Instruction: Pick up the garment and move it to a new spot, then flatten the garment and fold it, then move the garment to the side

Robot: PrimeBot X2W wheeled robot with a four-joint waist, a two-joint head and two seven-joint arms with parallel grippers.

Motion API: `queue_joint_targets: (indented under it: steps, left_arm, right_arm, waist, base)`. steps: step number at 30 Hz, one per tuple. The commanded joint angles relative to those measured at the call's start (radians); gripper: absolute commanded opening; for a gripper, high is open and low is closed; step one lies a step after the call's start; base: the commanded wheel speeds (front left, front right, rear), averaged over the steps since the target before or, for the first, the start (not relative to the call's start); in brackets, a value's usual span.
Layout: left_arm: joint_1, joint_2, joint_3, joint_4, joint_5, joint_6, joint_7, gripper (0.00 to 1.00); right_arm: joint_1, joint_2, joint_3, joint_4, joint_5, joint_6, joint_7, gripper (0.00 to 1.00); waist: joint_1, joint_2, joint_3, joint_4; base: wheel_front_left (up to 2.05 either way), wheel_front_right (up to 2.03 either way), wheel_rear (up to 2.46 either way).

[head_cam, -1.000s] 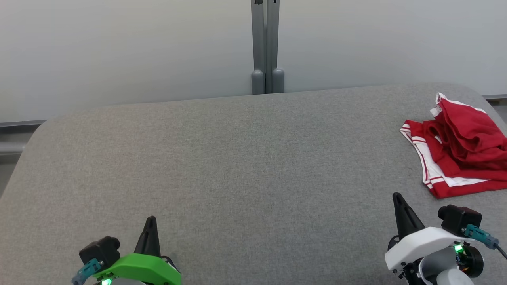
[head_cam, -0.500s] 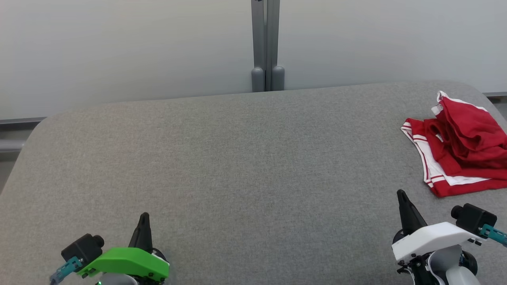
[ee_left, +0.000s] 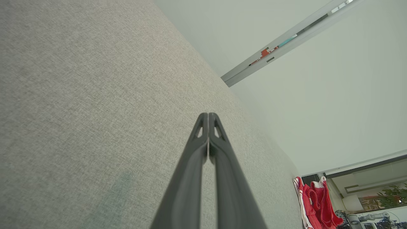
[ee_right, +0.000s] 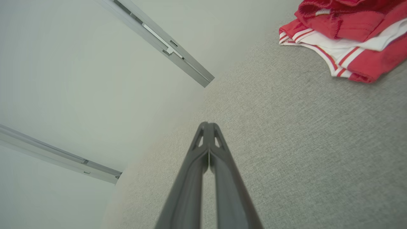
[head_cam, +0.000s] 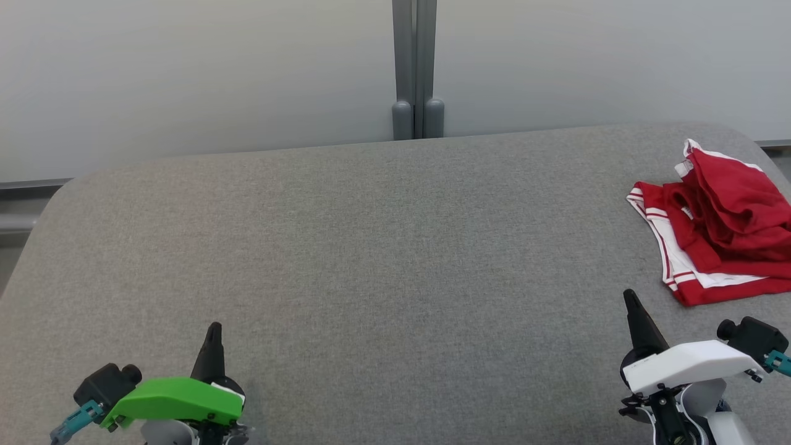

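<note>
A red garment with white striped trim [head_cam: 717,238] lies bunched and loosely folded at the far right of the grey fabric-covered table [head_cam: 371,259], running off the right edge of the head view. The left gripper [head_cam: 213,327], under a green housing, sits at the near left of the table with its two dark fingers pressed together tip to tip, holding nothing. The right gripper [head_cam: 630,296], under a white housing, sits at the near right, its fingers likewise pressed together and empty, its tip near the garment's front hem but apart from it. A grey post [head_cam: 415,68] stands behind the table against the pale wall.
</note>
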Motion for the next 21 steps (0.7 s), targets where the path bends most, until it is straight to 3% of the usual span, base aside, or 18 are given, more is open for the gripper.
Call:
queue_joint_targets:
  steps: [1, 21]
  left_arm:
    - [-0.033, -0.002, 0.017, -0.013, -0.027, -0.012, 0.009, 0.0]
    - [-0.043, -0.025, 0.101, -0.018, -0.187, -0.067, 0.067, 0.0]
  right_arm:
    - [-0.028, -0.005, -0.005, -0.012, 0.036, 0.0, 0.005, 0.0]
    - [-0.041, -0.007, -0.022, -0.008, 0.271, 0.0, 0.038, 0.0]
  waist:
    - [0.0, 0.0, 0.001, 0.0]
    - [0.0, 0.0, 0.014, 0.001]
  base:
    - [0.0, 0.0, 0.0]
    - [0.0, 0.0, 0.0]
